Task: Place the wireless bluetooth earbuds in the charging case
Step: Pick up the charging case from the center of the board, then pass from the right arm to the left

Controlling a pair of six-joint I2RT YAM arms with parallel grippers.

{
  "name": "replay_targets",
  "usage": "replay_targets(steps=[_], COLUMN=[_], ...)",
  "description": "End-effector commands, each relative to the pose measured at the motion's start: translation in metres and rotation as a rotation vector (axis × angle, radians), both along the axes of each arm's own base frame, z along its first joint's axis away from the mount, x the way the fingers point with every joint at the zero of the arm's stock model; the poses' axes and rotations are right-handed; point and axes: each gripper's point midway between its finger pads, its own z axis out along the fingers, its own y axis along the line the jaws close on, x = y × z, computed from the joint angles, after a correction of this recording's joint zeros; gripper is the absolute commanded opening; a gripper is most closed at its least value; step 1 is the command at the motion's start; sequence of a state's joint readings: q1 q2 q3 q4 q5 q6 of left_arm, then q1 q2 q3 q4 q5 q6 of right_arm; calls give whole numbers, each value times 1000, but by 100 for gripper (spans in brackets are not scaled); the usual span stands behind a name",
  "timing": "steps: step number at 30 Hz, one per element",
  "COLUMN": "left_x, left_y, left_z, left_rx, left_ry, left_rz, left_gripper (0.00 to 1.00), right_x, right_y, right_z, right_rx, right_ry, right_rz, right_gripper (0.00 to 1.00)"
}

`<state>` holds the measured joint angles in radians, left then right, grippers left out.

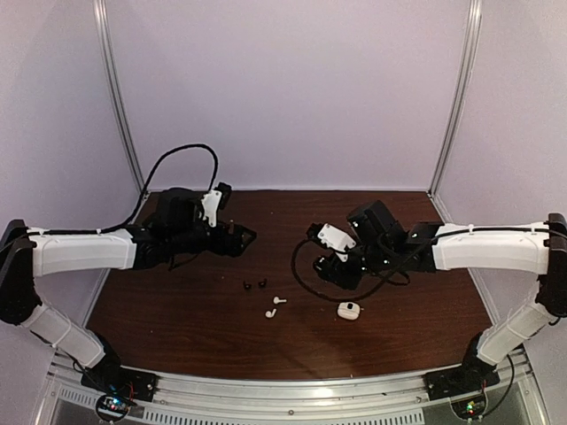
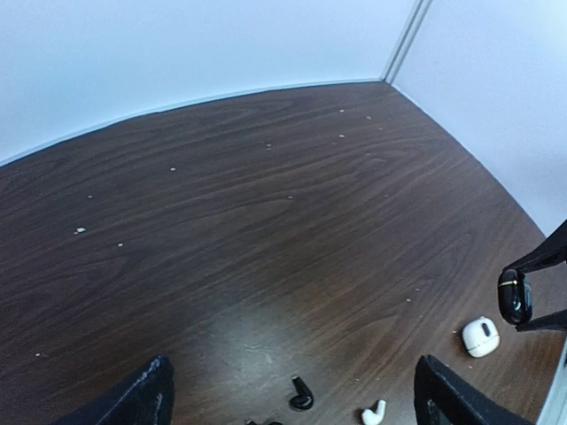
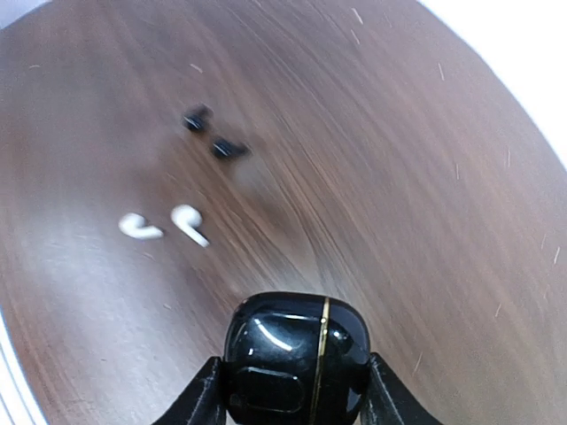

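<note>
Earbuds [image 3: 190, 224] are lying loose on the surface [image 3: 399, 133], well apart from the black charging case [image 3: 297, 350] that the right claw [image 3: 297, 376] is clamping. Tiny, light, glossy (probably slippery), they are calling for a gentle pinch across the body. The left claw [image 2: 292, 363] is hanging wide apart.

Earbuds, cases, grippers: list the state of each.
black earbuds: loose on the table, uncased.
white earbuds: loose on the table, uncased.
black case: closed, held off the table.
white case: looks closed, lying on the table.
right gripper: shut on the black case.
left gripper: open, empty.
</note>
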<state>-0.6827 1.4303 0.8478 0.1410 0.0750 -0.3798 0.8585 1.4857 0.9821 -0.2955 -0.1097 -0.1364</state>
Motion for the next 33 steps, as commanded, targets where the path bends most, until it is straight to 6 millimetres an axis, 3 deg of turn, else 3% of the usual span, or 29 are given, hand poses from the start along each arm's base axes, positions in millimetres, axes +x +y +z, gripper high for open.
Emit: replay_targets(steps=[1,9,14,21,28,33], left_x=[-29,-83,-109,-140,-154,-150], left_y=[-27,-44,-52,-76,-96,-103], left_z=[46,61,67,54,51,45], left_rx=[-184,-282,-299,-241,-243,-238], left_ry=[-2,96,150,187,203,225], left_rz=[-191,-466,-591,-712,-774,-764], left_gripper=[92,78,73,68,60,55], right_x=[-17,-64,-79,-82,-83,-83], right_y=[27,61,69,75,79,80], right_z=[48,89,86,80,72,75], right_rx=[14,16,-71,-128,-165,-171], right_ry=[-208,-369,-421,-422,-420,-433], right_rz=[167,333,364,370,378,372], right_gripper=[34,32,30,30,30,29])
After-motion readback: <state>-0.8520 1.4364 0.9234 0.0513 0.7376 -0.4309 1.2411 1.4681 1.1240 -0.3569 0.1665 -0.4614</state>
